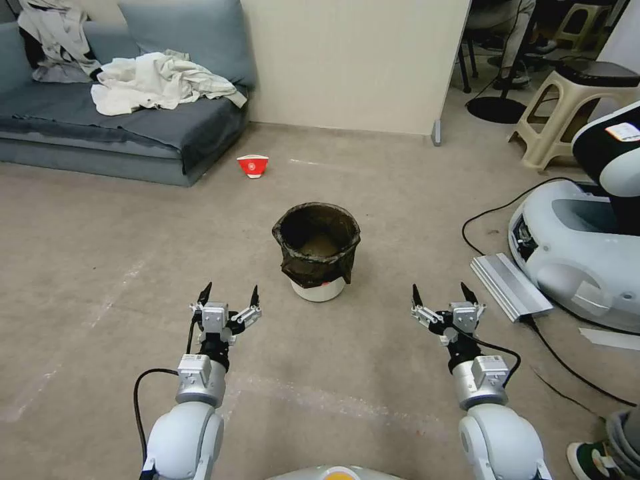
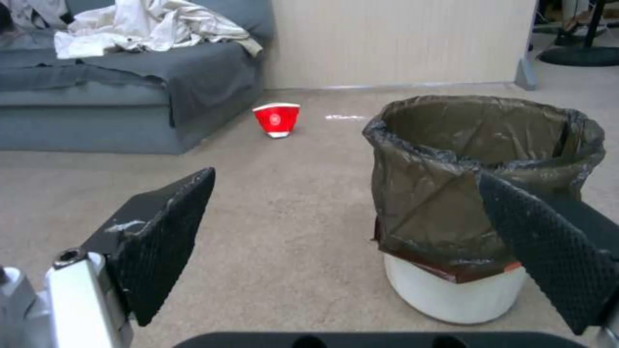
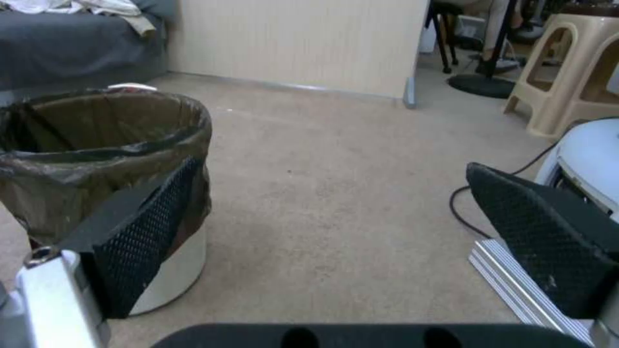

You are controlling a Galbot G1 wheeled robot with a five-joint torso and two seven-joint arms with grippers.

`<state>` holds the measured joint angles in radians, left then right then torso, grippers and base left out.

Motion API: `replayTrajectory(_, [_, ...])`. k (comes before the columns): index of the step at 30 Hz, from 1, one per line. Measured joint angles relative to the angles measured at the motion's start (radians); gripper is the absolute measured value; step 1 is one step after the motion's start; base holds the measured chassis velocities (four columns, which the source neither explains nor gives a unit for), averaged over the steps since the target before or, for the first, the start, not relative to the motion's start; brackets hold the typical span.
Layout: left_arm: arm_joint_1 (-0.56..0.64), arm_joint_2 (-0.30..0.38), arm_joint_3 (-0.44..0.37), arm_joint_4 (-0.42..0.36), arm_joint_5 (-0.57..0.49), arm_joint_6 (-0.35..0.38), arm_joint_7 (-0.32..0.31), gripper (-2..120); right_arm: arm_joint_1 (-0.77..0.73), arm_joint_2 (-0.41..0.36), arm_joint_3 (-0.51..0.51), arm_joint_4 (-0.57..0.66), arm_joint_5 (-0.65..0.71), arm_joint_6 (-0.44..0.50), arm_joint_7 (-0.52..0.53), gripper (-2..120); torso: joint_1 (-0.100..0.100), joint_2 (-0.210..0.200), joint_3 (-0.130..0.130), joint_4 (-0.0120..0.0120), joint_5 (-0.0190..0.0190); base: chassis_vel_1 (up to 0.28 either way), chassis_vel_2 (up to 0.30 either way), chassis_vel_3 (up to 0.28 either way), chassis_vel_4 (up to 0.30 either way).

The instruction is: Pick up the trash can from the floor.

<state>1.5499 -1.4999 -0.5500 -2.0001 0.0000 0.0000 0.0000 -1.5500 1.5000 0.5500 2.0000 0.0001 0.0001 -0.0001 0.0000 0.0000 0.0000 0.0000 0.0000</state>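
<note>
Both pincers, left pincer (image 1: 227, 298) and right pincer (image 1: 443, 296), hang wide and empty; ahead and between them, the trash can (image 1: 317, 250) stands untouched on the floor (image 1: 100, 267). Nothing is grasped yet.

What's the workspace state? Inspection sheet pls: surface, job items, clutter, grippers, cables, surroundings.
Surface: floor, beige carpet with pale scuff marks.
Job's things: trash can upright on the floor, dark bag folded over its rim, untouched.
Clutter: red-and-white paper cup beyond the can, near the sofa; a ribbed metal bar to the right.
Grippers: left gripper and right gripper low on either side of the can, short of it, jaws open, holding nothing.
Cables: black cable on the floor at right.
Surroundings: sofa with clothes, stools, another robot's base.
</note>
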Motion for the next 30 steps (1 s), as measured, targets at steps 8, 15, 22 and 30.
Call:
replayTrajectory(8, [0.000,0.000,0.000,0.000,0.000,0.000,0.000,100,0.000,0.000,0.000,0.000,0.000,0.000,0.000,100,0.000,0.000,0.000,0.0000,0.0000,0.000,0.000,0.000,0.000])
replayTrajectory(15, [0.002,0.000,-0.001,-0.002,-0.003,0.000,0.000,100,0.000,0.000,0.000,0.000,0.000,0.000,0.000,100,0.000,0.000,0.000,0.0000,0.0000,0.000,0.000,0.000,0.000])
replayTrajectory(22, [0.051,0.011,-0.065,-0.133,-0.113,0.037,0.033,100,-0.045,0.008,0.031,0.091,0.030,-0.015,-0.001,100,0.000,0.000,0.000,0.0001,-0.0002,0.000,0.000,0.000,0.000])
replayTrajectory(30, [0.129,0.040,-0.160,-0.322,-0.298,0.085,0.080,100,-0.168,0.034,0.116,0.349,0.115,-0.059,-0.006,100,0.000,0.000,0.000,-0.0003,-0.0013,0.000,0.000,0.000,0.000])
